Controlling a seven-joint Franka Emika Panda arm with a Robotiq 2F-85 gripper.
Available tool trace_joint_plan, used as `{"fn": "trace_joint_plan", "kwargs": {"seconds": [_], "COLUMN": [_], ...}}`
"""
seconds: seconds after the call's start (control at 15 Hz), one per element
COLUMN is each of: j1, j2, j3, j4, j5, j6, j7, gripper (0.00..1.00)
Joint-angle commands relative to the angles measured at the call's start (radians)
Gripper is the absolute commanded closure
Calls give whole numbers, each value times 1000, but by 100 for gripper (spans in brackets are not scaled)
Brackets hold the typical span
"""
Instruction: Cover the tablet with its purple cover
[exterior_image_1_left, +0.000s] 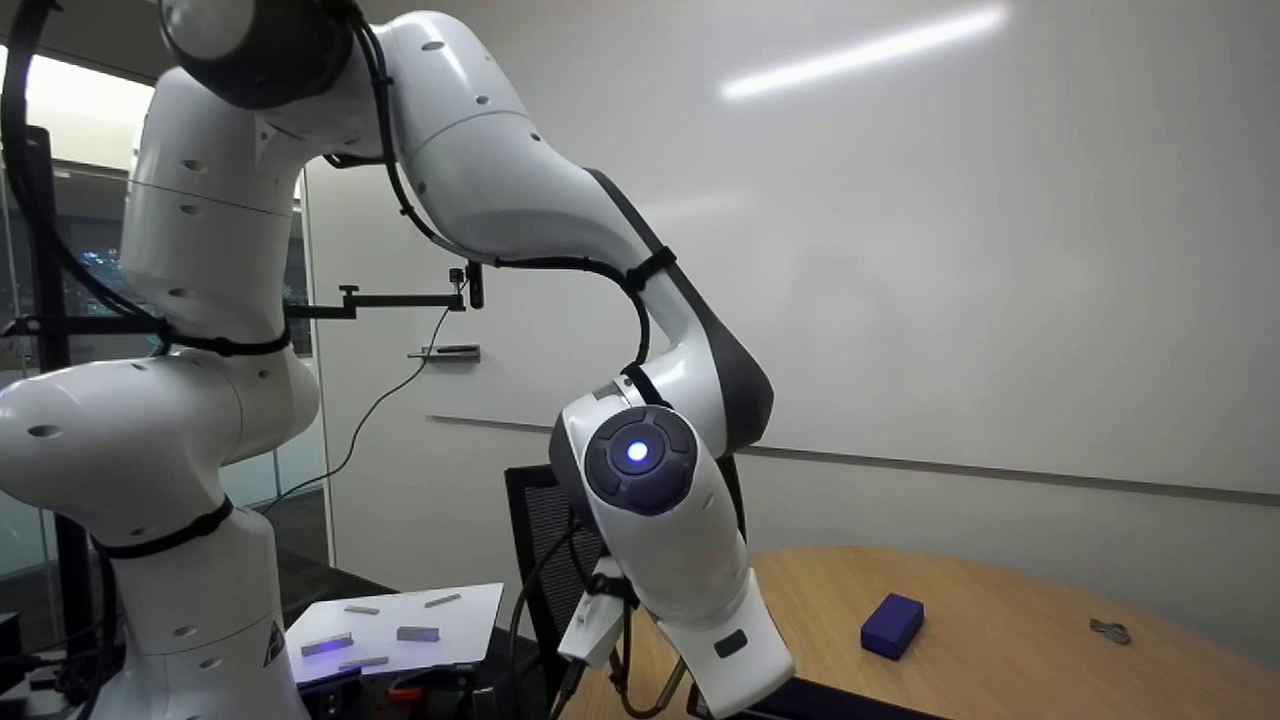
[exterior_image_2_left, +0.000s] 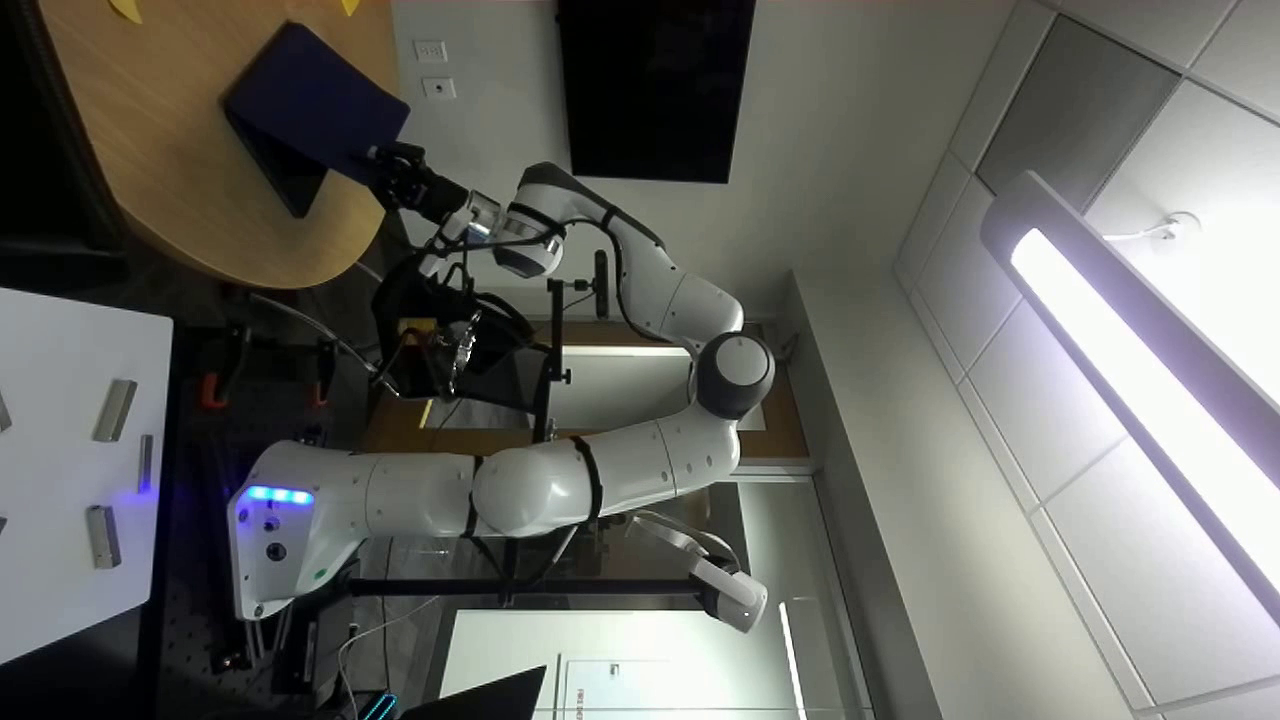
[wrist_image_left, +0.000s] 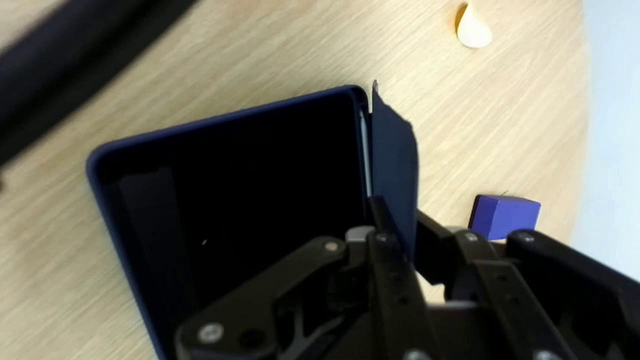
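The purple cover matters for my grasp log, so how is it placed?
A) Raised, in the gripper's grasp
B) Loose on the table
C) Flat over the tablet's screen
A: in the wrist view the gripper pinches the purple cover, which stands raised along an edge of the tablet, whose dark screen shows.

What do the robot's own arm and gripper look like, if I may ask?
The arm is glossy white and rounded, with dark grey parts at some joints. Black cables run along it, held by black straps. A dark round button pad near its end has a bright bluish light; blue lights glow on the base. The gripper is black, with shiny round screws.
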Motion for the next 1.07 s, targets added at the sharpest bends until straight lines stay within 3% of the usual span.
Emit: {"fn": "trace_joint_plan", "kwargs": {"seconds": [0.0,0.53,1.0], "j1": [27,24,25], "j2": [-22,-19,-21], "j3": [-39,-76,-129], "j4": [-23,-45,-90], "j5": [24,51,5], "j6": [-38,-54,-31], "j7": [-23,-22,3], "gripper": [98,98,98]}}
